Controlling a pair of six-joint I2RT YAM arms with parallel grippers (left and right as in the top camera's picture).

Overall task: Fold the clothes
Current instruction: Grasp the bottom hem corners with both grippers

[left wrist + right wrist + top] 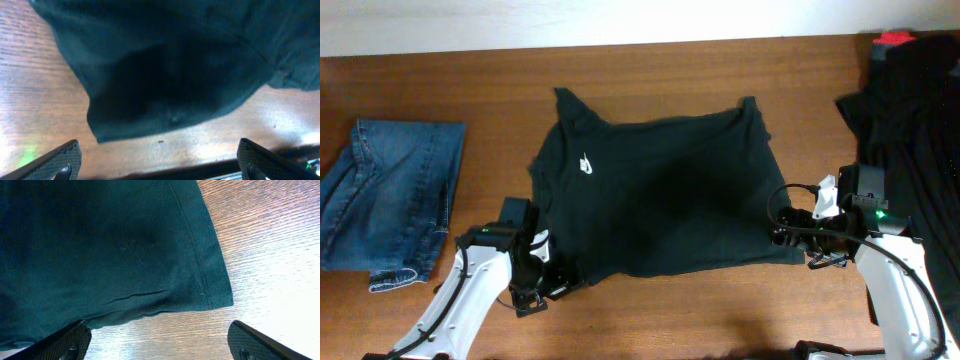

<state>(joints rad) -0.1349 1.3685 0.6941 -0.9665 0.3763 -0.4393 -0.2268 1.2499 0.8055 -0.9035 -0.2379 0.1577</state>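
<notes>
The black T-shirt lies spread on the wooden table, white logo showing, hem toward the right. My left gripper is open at its lower left sleeve; the left wrist view shows that sleeve just ahead of the spread fingers, which touch no cloth. My right gripper is open at the lower right hem corner. In the right wrist view the stitched hem corner lies just ahead of the open fingers, with bare wood between the fingertips.
Folded blue denim jeans lie at the left edge. A heap of dark clothes with a red item sits at the far right, beside the right arm. The table's front edge runs just behind both arms.
</notes>
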